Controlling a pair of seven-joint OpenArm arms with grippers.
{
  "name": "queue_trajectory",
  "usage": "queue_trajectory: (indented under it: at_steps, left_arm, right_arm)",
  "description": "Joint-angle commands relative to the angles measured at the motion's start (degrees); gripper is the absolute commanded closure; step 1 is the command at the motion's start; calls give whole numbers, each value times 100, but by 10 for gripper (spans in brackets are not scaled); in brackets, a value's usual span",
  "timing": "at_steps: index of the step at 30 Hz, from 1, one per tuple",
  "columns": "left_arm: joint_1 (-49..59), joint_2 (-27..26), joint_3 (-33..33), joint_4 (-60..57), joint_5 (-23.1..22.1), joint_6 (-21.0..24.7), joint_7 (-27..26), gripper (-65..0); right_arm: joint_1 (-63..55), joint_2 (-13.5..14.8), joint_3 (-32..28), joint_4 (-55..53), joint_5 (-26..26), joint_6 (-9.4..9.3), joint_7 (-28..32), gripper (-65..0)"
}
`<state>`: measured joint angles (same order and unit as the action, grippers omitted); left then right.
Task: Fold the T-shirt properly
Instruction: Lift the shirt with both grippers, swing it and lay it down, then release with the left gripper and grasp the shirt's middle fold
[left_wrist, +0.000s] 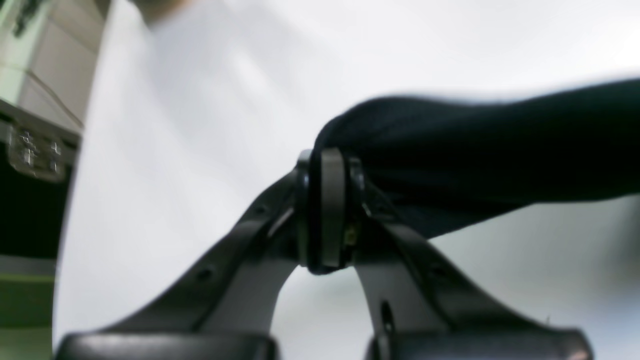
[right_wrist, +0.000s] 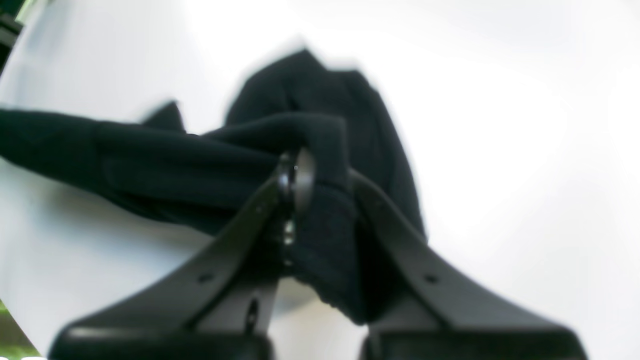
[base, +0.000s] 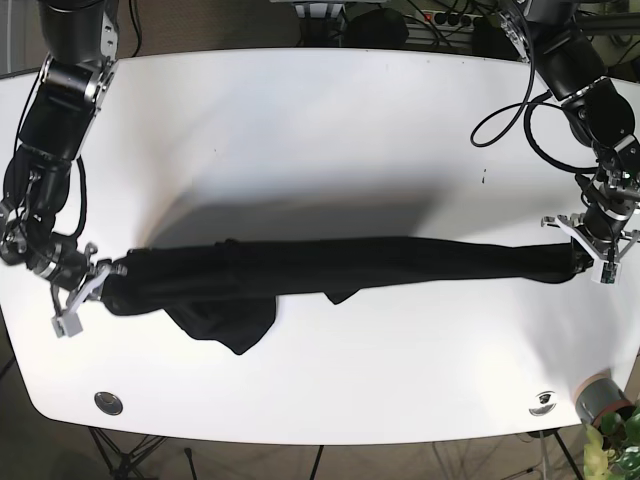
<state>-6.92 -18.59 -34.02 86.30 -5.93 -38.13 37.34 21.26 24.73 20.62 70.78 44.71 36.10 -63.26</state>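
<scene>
Overhead base view; two close wrist views

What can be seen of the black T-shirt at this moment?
The black T-shirt looks like soft knit fabric, bunched into a long band stretched across the white table. The left gripper is shut on one end and the right gripper on the other. A loose flap sags toward the table's front edge near the right gripper's end. How much of the band rests on the table cannot be told.
</scene>
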Motion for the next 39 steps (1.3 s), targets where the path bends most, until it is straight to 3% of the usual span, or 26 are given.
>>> queue_trajectory:
  at_steps: [1, 6, 10, 21, 23, 27, 30, 32, 37, 39]
  left_arm:
    - [116, -141, -119, 95, -44, 63, -169, 0]
    - [406, 26, -673, 42, -264, 55, -169, 0]
    - [784, 26, -743, 42, -501, 11, -169, 0]
    - [1364, 70, -769, 95, -633, -187, -169, 0]
    - [1443, 70, -769, 95, -642, -187, -178, 0]
    - [1496, 52, -778, 95, -642, -187, -178, 0]
    - [1496, 26, -769, 95, -633, -187, -152, 0]
    - [1496, 26, -752, 104, -633, -187, -143, -64]
    - [1461, 52, -725, 157, -633, -187, -143, -367]
    - [1452, 61, -708, 209, -651, -187, -143, -404]
  right_arm:
    - [-196, 19, 158, 425, 96, 34, 177, -19]
    - [-1075, -209, 413, 741, 70, 34, 221, -19]
    - [-1611, -368, 404, 1014, -238, 34, 309, -19]
    - [-2781, -1053, 395, 2517, -1961, 96, 880, -19]
    - [-2860, -1106, 395, 2544, -2066, 113, 898, -21]
    - [-2939, -1132, 413, 2544, -2110, 360, 907, -21]
    - [-3044, -1132, 404, 2544, -2119, 386, 916, -21]
    - [-3062, -1132, 404, 2544, -2119, 386, 916, -21]
    - [-3071, -1141, 404, 2544, -2119, 386, 916, -21]
    - [-3071, -1141, 404, 2544, -2119, 386, 916, -21]
